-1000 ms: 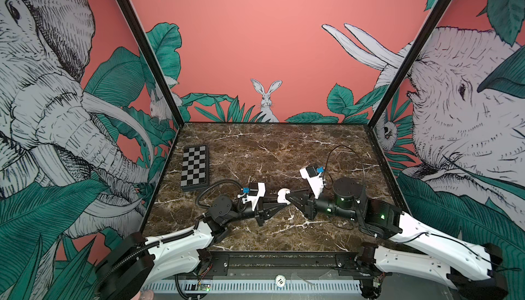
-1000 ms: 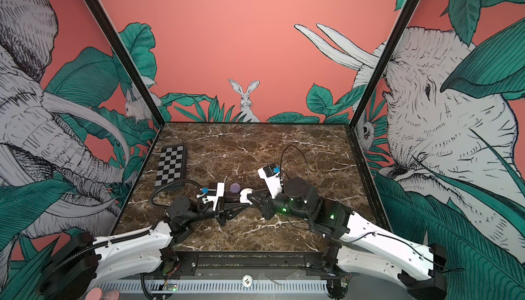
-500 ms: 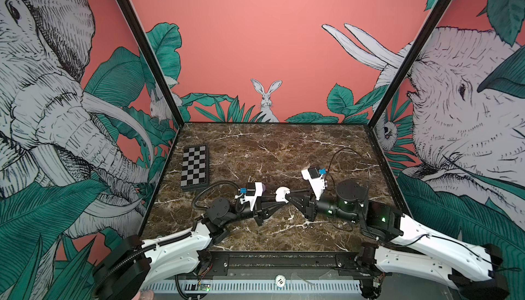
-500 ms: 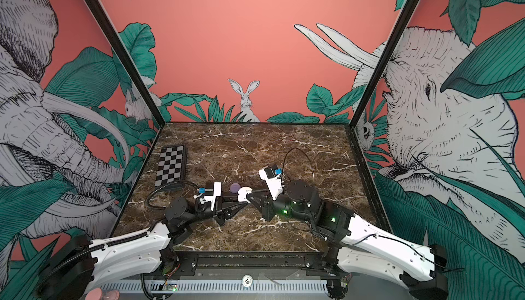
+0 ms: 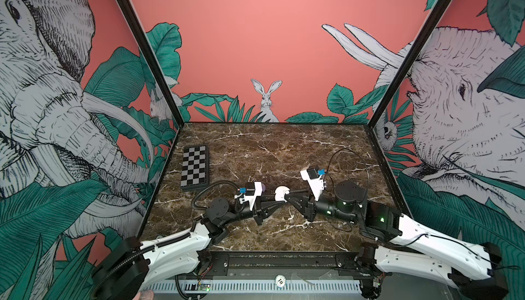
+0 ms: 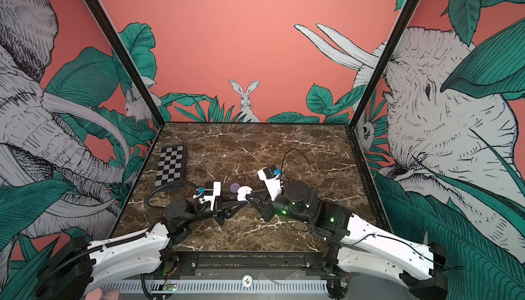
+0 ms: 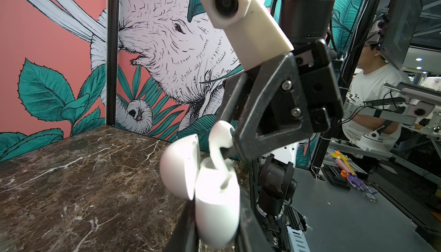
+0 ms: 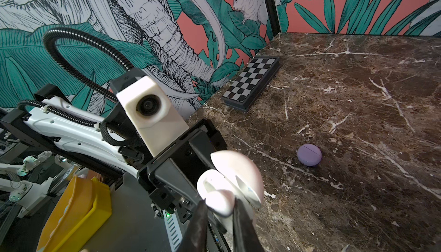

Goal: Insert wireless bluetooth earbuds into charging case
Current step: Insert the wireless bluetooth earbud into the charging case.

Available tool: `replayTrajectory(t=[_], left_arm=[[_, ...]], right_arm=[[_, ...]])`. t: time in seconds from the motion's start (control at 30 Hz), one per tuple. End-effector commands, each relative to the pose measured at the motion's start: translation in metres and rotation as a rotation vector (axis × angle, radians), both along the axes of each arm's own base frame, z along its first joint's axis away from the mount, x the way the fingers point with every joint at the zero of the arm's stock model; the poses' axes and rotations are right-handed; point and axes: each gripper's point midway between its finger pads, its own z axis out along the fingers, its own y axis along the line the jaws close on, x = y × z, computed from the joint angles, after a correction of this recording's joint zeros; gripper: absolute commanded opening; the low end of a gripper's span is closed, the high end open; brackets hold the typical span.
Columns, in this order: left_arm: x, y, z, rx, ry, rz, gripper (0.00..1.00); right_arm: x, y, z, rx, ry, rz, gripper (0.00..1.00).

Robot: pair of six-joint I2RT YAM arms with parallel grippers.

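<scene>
Bright, even overhead light fills both top views, leaving only soft, faint shadows under the arms on the marble table (image 5: 284,148). The wide lens stretches the wall prints (image 5: 56,85) toward the edges. In the wrist views the white case (image 7: 214,191) and the white earbud (image 7: 220,133) glare, blown out and blurred.

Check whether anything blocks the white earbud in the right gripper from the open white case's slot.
Nothing visible does. The white earbud held by the right gripper has its stem tip at the slot of the white case, whose lid is swung aside.
</scene>
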Motion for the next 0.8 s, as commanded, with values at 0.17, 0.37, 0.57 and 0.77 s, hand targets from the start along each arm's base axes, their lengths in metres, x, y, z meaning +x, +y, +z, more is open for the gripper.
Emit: replayTrajectory(t=[0.17,0.37,0.57,0.77], left_arm=[[-0.0111,0.0072,0.0207,-0.055,-0.082,-0.019,0.00],[-0.0120,0.0069,0.0205,-0.056,-0.083,-0.024,0.00],[-0.0114,0.0070,0.0218,-0.057,-0.088,-0.020,0.00],[-0.0101,0.0062,0.0202,-0.061,-0.078,-0.019,0.00]], right_arm=[[0.0007,-0.0013,-0.0117,-0.059,-0.004,-0.007,0.21],[-0.0011,0.0013,-0.0109,-0.057,0.001,0.008,0.24],[-0.0017,-0.0012,-0.0080,-0.064,-0.007,0.009,0.25],[-0.0033,0.0010,-0.0073,-0.061,0.002,0.019,0.23]])
